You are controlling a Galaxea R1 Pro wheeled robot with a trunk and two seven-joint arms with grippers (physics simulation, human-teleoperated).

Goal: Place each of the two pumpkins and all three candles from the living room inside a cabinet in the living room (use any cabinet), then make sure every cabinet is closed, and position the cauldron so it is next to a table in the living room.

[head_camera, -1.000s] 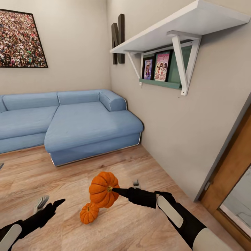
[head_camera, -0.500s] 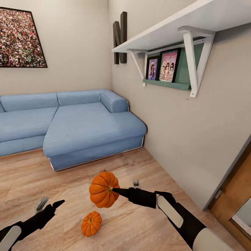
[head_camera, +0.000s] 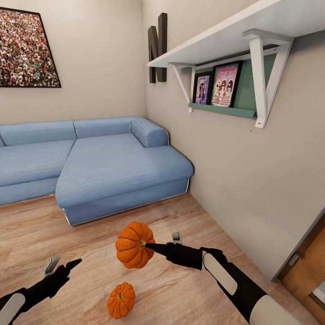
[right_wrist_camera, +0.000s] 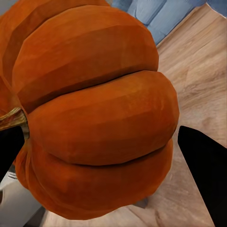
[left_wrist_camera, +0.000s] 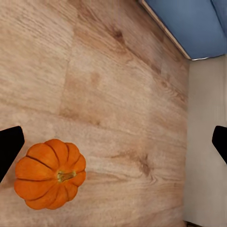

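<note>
Sofa (head_camera: 90, 167), blue and L-shaped, fills the far left of the room, with a white wall shelf (head_camera: 234, 36) high on the right wall and pale plank floor (head_camera: 189, 289) in front.

The right gripper (head_camera: 149, 246) holds one pumpkin (head_camera: 134, 245) in the air above the floor, its fingers pinching at the stem side; in the right wrist view the orange ribs (right_wrist_camera: 94, 113) bulge between the two dark fingertips (right_wrist_camera: 205, 165), the stem lying toward one of them.

The second pumpkin (head_camera: 121, 300) sits upright on the floor, near, just below and slightly left of the held one in the head view.

The left gripper (head_camera: 61, 266) hovers well to the left of it with fingers spread and nothing between them. Its wrist camera looks straight down: the floor pumpkin (left_wrist_camera: 49, 174) lies just beside one fingertip (left_wrist_camera: 9, 149), off the middle of the gap, stem up.

Judging from this, the left arm is the nearer free one, and the pumpkin lies to its right, toward the robot's middle; the gripper would have to shift that way to centre the fruit before descending. No cabinet is in sight.
</note>
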